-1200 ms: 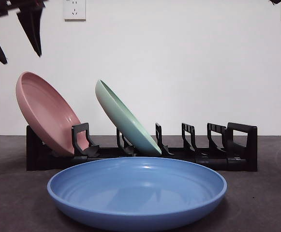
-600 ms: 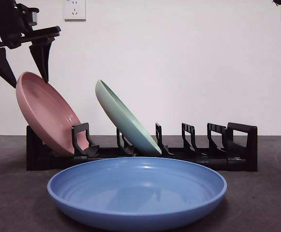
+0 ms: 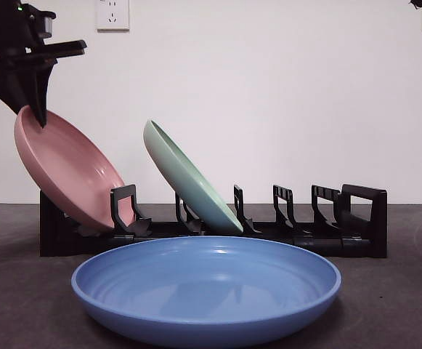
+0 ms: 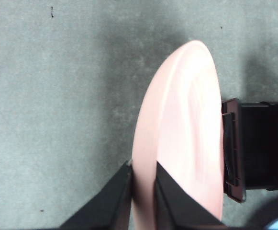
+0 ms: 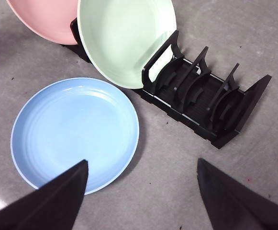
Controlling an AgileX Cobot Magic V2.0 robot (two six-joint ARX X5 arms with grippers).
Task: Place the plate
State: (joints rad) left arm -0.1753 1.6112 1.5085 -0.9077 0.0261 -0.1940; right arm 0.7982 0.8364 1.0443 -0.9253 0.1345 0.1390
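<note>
A pink plate [image 3: 69, 171] leans in the leftmost slot of the black dish rack [image 3: 341, 218]. My left gripper [image 3: 25, 102] is shut on its upper rim. In the left wrist view the two jaws [image 4: 142, 184] pinch the pink plate's [image 4: 186, 124] edge, with the rack [image 4: 263, 143] beside it. A green plate [image 3: 185, 178] leans in the second slot. A blue plate [image 3: 203, 287] lies flat on the table in front of the rack. My right gripper [image 5: 141, 162] is open and empty, high above the blue plate [image 5: 74, 132] and the rack [image 5: 210, 105].
Several slots at the rack's right end [image 3: 298, 211] hold nothing. The right arm shows only as a black tip [image 3: 416, 3] at the top right corner. A white wall with sockets [image 3: 112, 13] stands behind the grey table [image 3: 399, 305].
My left gripper has come down from the top left and closed on the pink plate's upper rim. The pink plate has shifted slightly to the left.
</note>
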